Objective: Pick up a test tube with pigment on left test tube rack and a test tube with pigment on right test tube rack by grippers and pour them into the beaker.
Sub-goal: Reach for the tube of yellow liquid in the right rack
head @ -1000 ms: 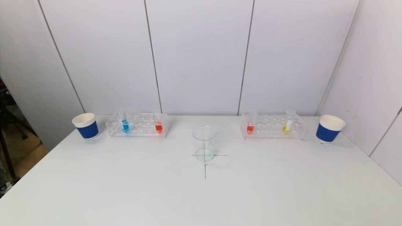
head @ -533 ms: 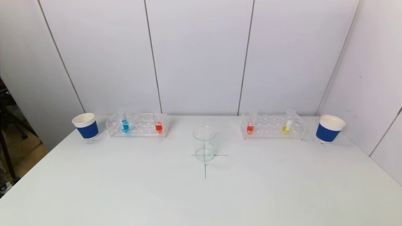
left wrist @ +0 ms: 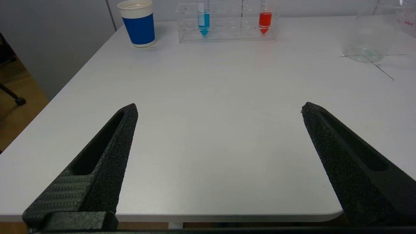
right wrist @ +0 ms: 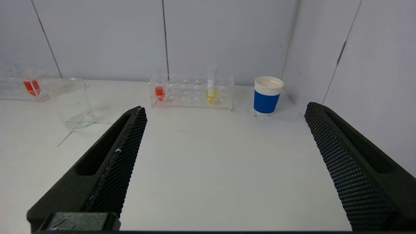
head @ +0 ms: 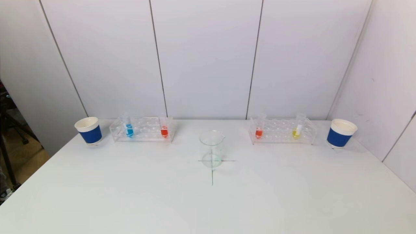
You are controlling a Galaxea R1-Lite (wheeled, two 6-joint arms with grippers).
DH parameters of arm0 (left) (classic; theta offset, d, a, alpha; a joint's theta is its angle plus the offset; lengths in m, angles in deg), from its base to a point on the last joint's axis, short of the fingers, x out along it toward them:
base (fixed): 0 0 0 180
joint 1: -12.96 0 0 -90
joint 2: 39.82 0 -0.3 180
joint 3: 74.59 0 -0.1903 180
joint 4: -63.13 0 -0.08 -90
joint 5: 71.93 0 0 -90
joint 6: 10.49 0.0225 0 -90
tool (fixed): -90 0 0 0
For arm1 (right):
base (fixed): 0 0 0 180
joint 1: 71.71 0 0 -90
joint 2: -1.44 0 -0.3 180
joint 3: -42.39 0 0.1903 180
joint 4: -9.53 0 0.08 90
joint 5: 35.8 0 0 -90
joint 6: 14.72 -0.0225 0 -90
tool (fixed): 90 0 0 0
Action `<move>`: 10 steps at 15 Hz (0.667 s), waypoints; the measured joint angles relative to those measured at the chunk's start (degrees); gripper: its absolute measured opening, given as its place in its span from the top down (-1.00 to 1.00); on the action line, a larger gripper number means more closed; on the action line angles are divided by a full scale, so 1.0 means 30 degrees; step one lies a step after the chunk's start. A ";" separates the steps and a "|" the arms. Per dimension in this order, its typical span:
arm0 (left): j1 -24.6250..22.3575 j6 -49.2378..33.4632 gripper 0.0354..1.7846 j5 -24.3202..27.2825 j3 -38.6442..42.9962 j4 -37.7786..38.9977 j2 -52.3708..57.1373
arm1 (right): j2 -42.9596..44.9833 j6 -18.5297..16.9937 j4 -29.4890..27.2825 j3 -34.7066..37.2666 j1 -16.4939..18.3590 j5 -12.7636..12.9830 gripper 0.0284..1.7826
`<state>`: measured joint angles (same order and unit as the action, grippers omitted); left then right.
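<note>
Both the left tool (left wrist: 219,109) and the right tool (right wrist: 226,109) gape wide and carry nothing, hanging at the near edge of the white counter (head: 130,195).

Risks, as I judge them: the slim tubes could slip or snag the clear plastic racks (head: 142,133) on lifting, and the light, empty glass beaker (head: 212,149) could be knocked.

Far ahead of the left tool stand the blue-filled tube (left wrist: 203,19) and red-filled tube (left wrist: 265,19); far ahead of the right, a red tube (right wrist: 159,92) and yellow tube (right wrist: 211,92).

White table (head: 130,195) (grey panelled walls (head: 204,58))
</note>
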<state>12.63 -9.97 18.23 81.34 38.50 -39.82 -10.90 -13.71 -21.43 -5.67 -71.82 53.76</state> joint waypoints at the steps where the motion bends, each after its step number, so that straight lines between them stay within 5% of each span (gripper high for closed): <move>1: 0.0000 0.0000 -0.98 0.0008 0.0000 0.0004 0.0000 | -0.1004 -0.0016 0.0037 -0.0914 -0.0053 -0.0061 -0.99; 6: 0.0000 0.0000 -0.98 0.0000 0.0000 0.0000 0.0000 | -0.6433 -0.0089 0.0354 -0.5539 -0.0199 -0.0723 -0.99; 10: 0.0000 0.0000 -0.98 0.0008 0.0000 0.0004 0.0000 | -1.1073 -0.0053 0.3795 -0.6624 -0.0236 -0.0918 -0.99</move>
<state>12.63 -9.97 18.26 81.34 38.51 -39.82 -44.12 -13.87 -10.05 -25.54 -72.53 51.00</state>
